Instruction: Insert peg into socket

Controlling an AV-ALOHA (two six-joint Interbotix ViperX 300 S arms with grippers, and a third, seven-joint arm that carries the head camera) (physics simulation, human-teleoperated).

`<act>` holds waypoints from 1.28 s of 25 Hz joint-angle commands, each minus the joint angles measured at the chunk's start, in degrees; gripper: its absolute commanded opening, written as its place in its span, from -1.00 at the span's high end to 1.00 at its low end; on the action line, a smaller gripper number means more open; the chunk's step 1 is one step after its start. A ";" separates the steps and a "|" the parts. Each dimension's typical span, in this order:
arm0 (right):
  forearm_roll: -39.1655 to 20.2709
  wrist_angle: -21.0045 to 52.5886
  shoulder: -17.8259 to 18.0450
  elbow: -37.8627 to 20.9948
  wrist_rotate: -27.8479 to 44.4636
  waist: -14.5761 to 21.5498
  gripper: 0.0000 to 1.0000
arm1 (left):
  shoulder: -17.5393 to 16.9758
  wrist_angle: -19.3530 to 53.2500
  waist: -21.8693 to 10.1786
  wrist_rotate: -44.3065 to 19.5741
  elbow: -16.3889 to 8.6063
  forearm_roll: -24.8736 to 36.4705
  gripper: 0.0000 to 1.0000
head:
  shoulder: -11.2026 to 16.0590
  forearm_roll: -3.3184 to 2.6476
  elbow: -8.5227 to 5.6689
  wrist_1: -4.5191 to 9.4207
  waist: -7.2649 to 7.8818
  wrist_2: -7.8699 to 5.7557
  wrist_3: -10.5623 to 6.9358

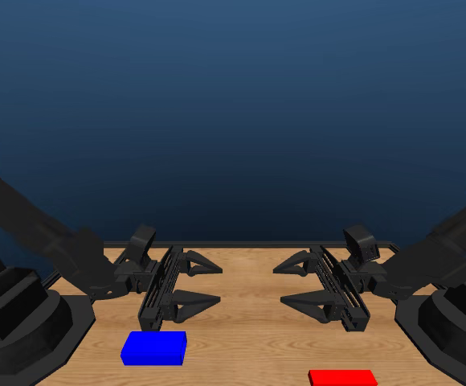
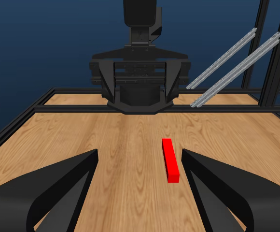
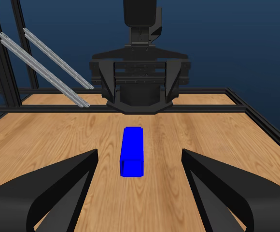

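The blue socket (image 1: pixel 153 348) lies flat on the wooden table near the front left, in front of my left gripper (image 1: pixel 217 285). Further right, at the front edge of the head view, lies the red peg (image 1: pixel 342 377), in front of my right gripper (image 1: pixel 280 285). Both grippers hover above the table's middle, facing each other, open and holding nothing. In the left wrist view the peg (image 2: pixel 170 160) rests on the table beyond the open left gripper (image 2: pixel 140 154). The right wrist view has the socket (image 3: pixel 132 151) lying lengthwise beyond the open right gripper (image 3: pixel 140 155).
A black frame rail (image 1: pixel 249 244) borders the table's far edge. Each wrist view shows the opposite arm's gripper (image 2: pixel 140 79) straight ahead, and slanted aluminium bars (image 2: pixel 231 63) stand at one side. The arm bases (image 1: pixel 16 318) occupy the table's left and right ends.
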 commanded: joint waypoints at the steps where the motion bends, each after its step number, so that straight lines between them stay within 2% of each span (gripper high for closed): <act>1: 2.87 3.50 0.43 -4.03 -3.15 2.49 -1.00 | -3.45 -11.94 -3.47 -8.06 3.36 -1.02 -1.00 | -0.21 0.46 -0.34 1.64 0.49 1.98 -0.60; 3: 3.94 3.70 0.20 -3.50 -4.09 2.72 -1.00 | -1.87 -10.88 -3.88 -8.33 2.96 -1.30 -1.00 | -0.31 0.49 -0.29 1.51 0.61 2.07 -0.90; 6: 5.14 2.98 0.53 -2.54 -3.34 2.49 -1.00 | -0.93 -13.27 -3.86 -8.40 3.24 -1.82 -1.00 | -0.60 0.54 -0.13 1.70 0.86 2.10 -1.34; 10: 5.88 3.22 1.00 -2.56 -3.45 2.99 -1.00 | -1.99 -11.88 -4.78 -6.75 3.14 -3.05 -1.00 | -0.96 0.59 0.10 1.88 1.26 2.01 -1.53; 12: 5.91 4.14 1.70 -3.88 -3.33 3.94 -1.00 | -3.65 -5.67 -5.49 -3.69 3.30 -8.27 -1.00 | -0.67 0.66 0.14 2.11 1.71 1.89 -1.70; 14: 5.85 5.51 2.51 -5.29 -3.34 4.49 -1.00 | -5.27 -0.01 -6.49 -0.85 4.74 -13.02 -1.00 | -0.17 0.73 0.10 2.45 2.23 1.67 -1.62; 15: 5.66 6.13 3.02 -6.28 -3.29 4.88 -1.00 | -5.25 3.26 -7.40 0.23 5.49 -14.65 -1.00 | 0.31 0.85 0.03 2.71 2.71 1.77 -1.61; 18: 5.29 7.83 5.07 -8.70 -3.06 5.49 -1.00 | -7.73 9.91 -9.65 1.96 6.69 -18.62 -1.00 | 1.80 1.44 -0.12 2.62 4.41 3.19 -1.87; 20: 4.58 8.71 6.91 -10.85 -2.44 5.72 -1.00 | -8.30 11.55 -11.08 1.89 8.43 -21.70 -1.00 | 3.11 1.78 -0.27 2.49 5.85 3.58 -1.92; 21: 4.36 8.91 7.61 -11.49 -2.19 5.72 -1.00 | -9.93 13.69 -11.81 3.43 8.65 -22.42 -1.00 | 3.47 1.89 -0.32 2.50 6.28 3.72 -1.97; 22: 3.93 9.33 8.56 -12.61 -1.75 5.74 -1.00 | -10.05 14.28 -12.54 3.42 9.71 -23.41 -1.00 | 4.25 2.06 -0.46 2.37 7.03 3.96 -2.02; 23: 3.47 9.45 9.45 -13.66 -1.38 5.77 -1.00 | -10.03 15.50 -11.95 2.87 11.10 -25.00 -1.00 | 5.05 2.29 -0.60 1.73 7.81 4.69 -2.23; 24: 3.01 9.76 10.39 -14.68 -0.98 5.72 -1.00 | -11.07 16.77 -13.08 2.90 10.76 -25.30 -1.00 | 5.85 2.45 -0.84 1.38 8.45 5.12 -2.33; 25: 2.39 9.87 11.31 -15.76 -0.51 5.75 -1.00 | -9.72 17.33 -13.66 2.58 13.49 -25.76 -1.00 | 6.68 2.57 -1.08 1.01 9.05 5.38 -2.40; 26: 2.04 9.97 11.83 -16.34 -0.14 5.62 -1.00 | -10.50 17.71 -13.43 1.71 13.33 -25.82 -1.00 | 7.12 2.64 -1.23 0.94 9.39 5.52 -2.51; 27: 1.57 10.43 12.70 -17.35 0.05 5.62 -1.00 | -9.74 17.17 -13.93 2.32 14.08 -27.54 -1.00 | 7.92 2.73 -1.48 0.76 9.92 5.68 -2.69; 28: 1.12 10.87 13.32 -18.26 0.34 5.51 -1.00 | -9.45 19.15 -13.58 1.51 15.76 -27.15 -1.00 | 8.68 2.81 -1.80 0.88 10.40 5.75 -2.94; 30: 0.49 11.22 14.13 -19.65 0.74 5.50 -1.00 | -10.18 18.39 -13.56 -0.31 15.66 -27.16 -1.00 | 10.17 2.93 -2.41 0.98 11.29 5.88 -3.59; 31: 0.34 11.37 14.38 -19.98 0.84 5.44 -1.00 | -11.55 21.43 -12.40 -0.57 16.22 -26.33 -1.00 | 10.55 2.97 -2.58 1.06 11.52 5.90 -3.76; 32: -0.04 11.48 14.77 -20.57 1.15 5.42 -1.00 | -10.49 19.34 -13.88 -0.97 16.87 -25.93 -1.00 | 11.23 3.03 -2.89 1.18 11.94 5.95 -4.04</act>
